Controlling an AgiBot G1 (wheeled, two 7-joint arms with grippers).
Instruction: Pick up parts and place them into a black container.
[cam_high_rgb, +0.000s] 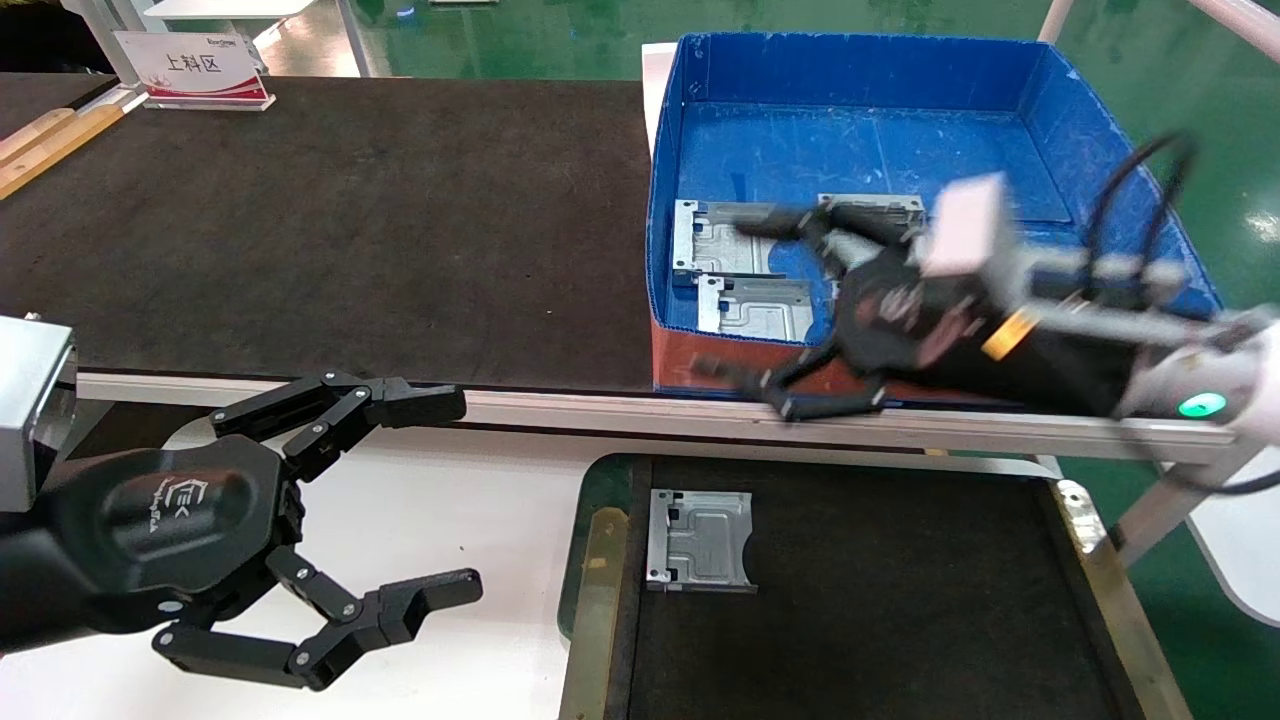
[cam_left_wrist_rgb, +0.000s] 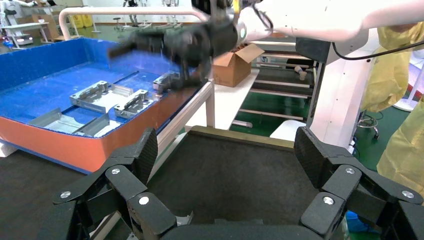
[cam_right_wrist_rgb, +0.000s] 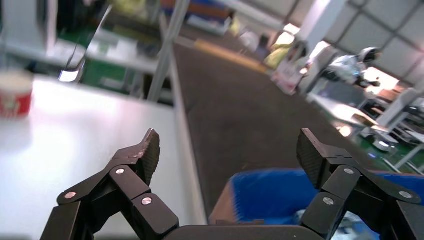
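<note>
One silver part lies flat on the felt floor of the black container, near its left rim. More parts lie in the blue box. My right gripper hovers open over the box's front wall, blurred, with nothing between its fingers. My left gripper hangs open and empty over the white table, to the left of the container. In the left wrist view the container floor shows between the open fingers, and the parts lie in the box.
A large black table mat lies left of the blue box. An aluminium rail runs between the mat and the container. A sign stands at the far left. A cardboard box sits on a shelf beyond.
</note>
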